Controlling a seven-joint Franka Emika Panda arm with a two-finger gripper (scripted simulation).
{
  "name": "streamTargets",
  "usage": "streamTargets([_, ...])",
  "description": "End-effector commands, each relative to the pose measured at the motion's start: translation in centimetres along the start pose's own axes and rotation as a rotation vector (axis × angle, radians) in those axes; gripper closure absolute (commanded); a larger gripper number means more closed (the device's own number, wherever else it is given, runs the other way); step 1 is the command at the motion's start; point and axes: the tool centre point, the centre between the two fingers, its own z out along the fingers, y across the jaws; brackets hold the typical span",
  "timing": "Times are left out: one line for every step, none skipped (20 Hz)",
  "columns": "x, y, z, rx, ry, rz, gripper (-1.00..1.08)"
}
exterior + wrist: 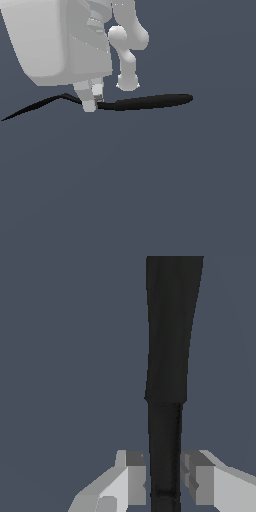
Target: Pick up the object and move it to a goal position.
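The black spoon lies level, its thick handle toward the exterior view's right and its thin-looking head tapering away to the exterior view's left. My gripper reaches down over the spoon's neck, where the head meets the handle. In the wrist view the spoon runs straight between my two fingers, with a small gap showing beside it. My gripper is still open around the spoon. The white arm hides the part of the spoon behind the fingers in the exterior view.
The surface is a plain dark blue-grey floor. The white arm's body fills the upper part of the exterior view's left side. No other objects show.
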Motion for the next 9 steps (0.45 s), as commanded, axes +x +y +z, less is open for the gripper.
streamTargets([-0.1,1.0,-1.8,-0.02,0.008,-0.007,1.08])
streamTargets([-0.2,1.2,-2.3,-0.026,0.009,-0.008,1.08])
streamTargets([-0.2,1.4,-2.7,-0.03,0.011,-0.009,1.08])
streamTargets([-0.3,1.6,-3.1,-0.034,0.012,-0.01,1.08])
streamTargets([-0.3,1.8,-3.3,-0.036,0.013,-0.01,1.08])
streamTargets([-0.3,1.9,-3.5,-0.038,0.014,-0.011,1.08])
streamTargets([-0.3,1.9,-3.6,-0.04,0.014,-0.011,1.08])
streamTargets([-0.3,2.0,-3.7,-0.041,0.015,-0.011,1.08])
streamTargets([-0.3,2.0,-3.7,-0.041,0.015,-0.011,1.08])
